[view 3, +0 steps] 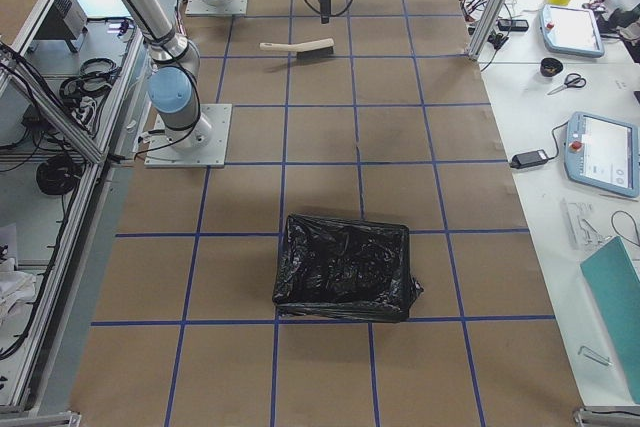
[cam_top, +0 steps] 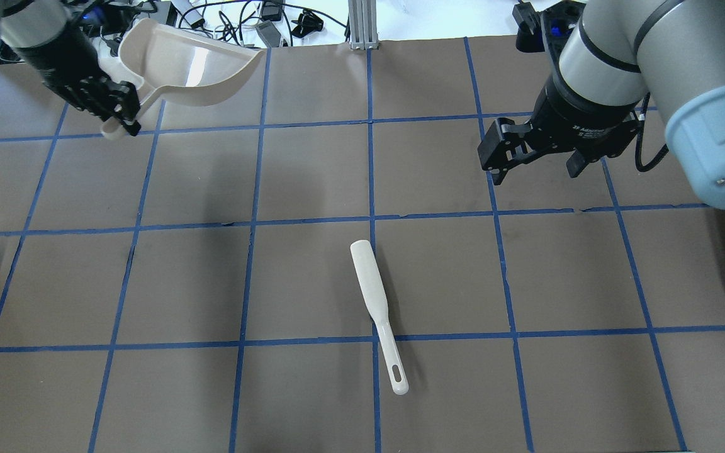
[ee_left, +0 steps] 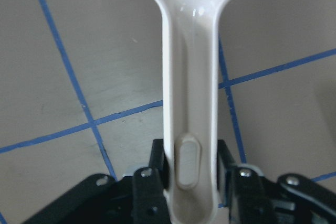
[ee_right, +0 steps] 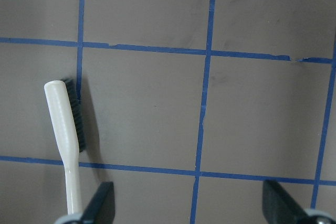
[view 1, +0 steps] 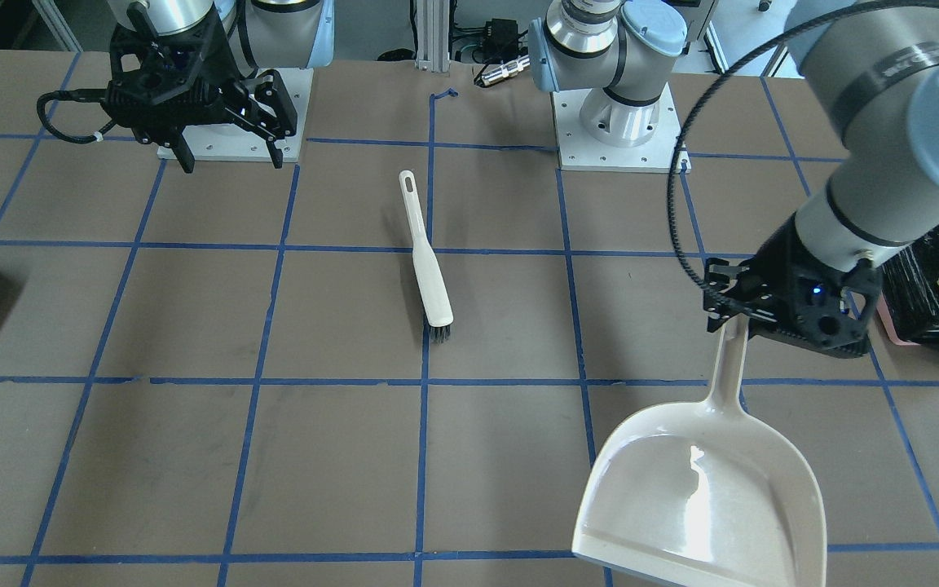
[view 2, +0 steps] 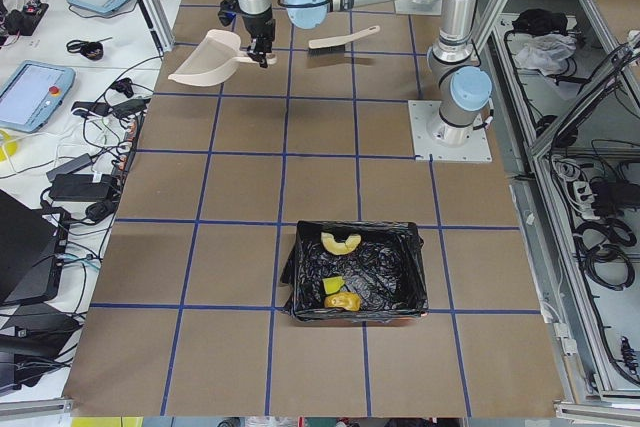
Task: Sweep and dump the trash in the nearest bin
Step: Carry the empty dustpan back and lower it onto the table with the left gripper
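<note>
- Front view: the left gripper (view 1: 742, 314) is clamped on the handle of a cream dustpan (view 1: 698, 497). The right gripper (view 1: 231, 163) hangs wide open with nothing in it. A white brush (view 1: 429, 261) lies mid-table.
- Overhead view: the brush lies between the two arms, apart from both.
- Left-end view: the bin (view 2: 415, 277), lined in black, stands well apart from the dustpan. Inside lie a curved tan piece (view 2: 340, 242), a yellow-green wedge (view 2: 335, 285) and a golden-brown lump (view 2: 343, 301).
- Right-end view: a second bin (view 3: 345, 267) in black plastic; its contents cannot be seen.
- Left wrist view: fingers (ee_left: 149, 187) press both sides of the dustpan handle.
- Right wrist view: fingers (ee_right: 102, 203) are spread wide, and the brush lies on the table beside one.
</note>
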